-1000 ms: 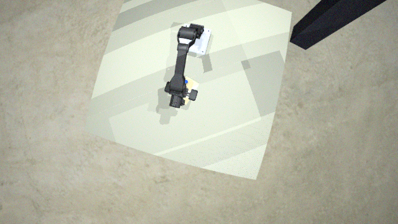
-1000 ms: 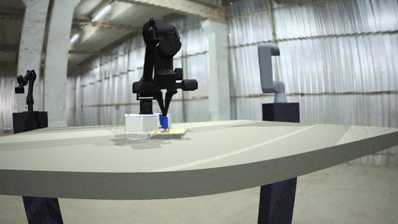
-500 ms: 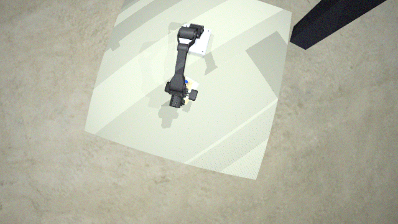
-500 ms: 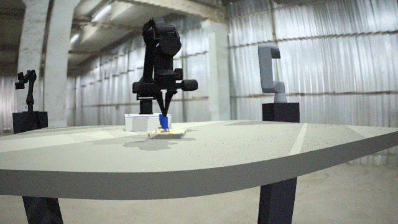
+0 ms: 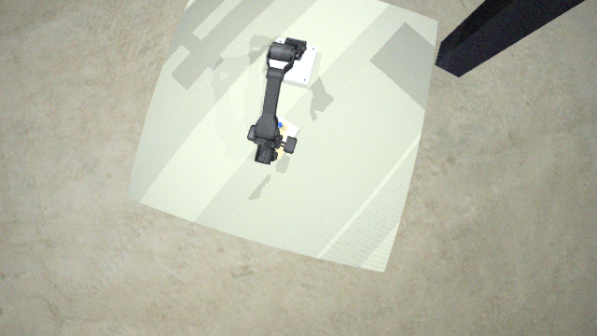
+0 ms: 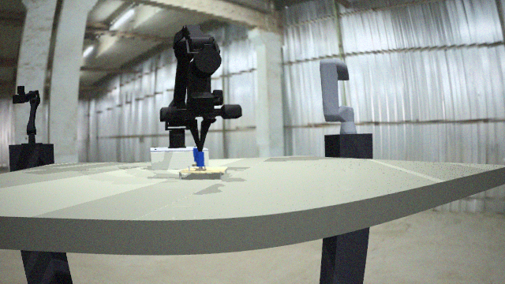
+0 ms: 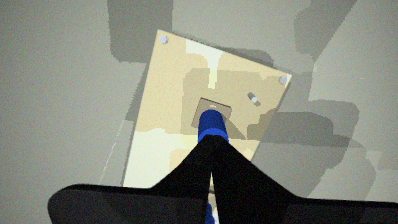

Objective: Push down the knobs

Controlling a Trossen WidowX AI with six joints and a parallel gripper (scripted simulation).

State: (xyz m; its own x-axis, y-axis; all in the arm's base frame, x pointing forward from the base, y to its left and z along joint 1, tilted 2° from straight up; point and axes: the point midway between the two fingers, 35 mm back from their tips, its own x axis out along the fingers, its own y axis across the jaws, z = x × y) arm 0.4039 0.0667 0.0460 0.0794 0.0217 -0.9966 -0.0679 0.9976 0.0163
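Note:
The circuit board (image 5: 292,129) (image 6: 219,170) (image 7: 150,115) stands low on the table. My gripper (image 6: 200,150) (image 7: 211,141) is shut and empty, pointing down, its fingertips at the top of one blue knob (image 6: 200,159) (image 7: 212,123). This knob stands over a square potentiometer (image 7: 204,108); whether a gap is left beneath it is too small to tell. The other blue knob (image 5: 280,124) (image 6: 195,152) (image 7: 209,214) stands on the side towards the arm's base, partly hidden behind the first knob and by the fingers. Its lower end is hidden. In the top view the arm hides the fingertips.
A small grey post (image 7: 253,98) stands on the board near a corner, with pale screws (image 7: 163,39) (image 7: 283,80) at two corners. The arm's white base (image 5: 305,67) (image 6: 170,158) stands behind the board. Shadows cross the table (image 5: 326,187) (image 6: 296,189).

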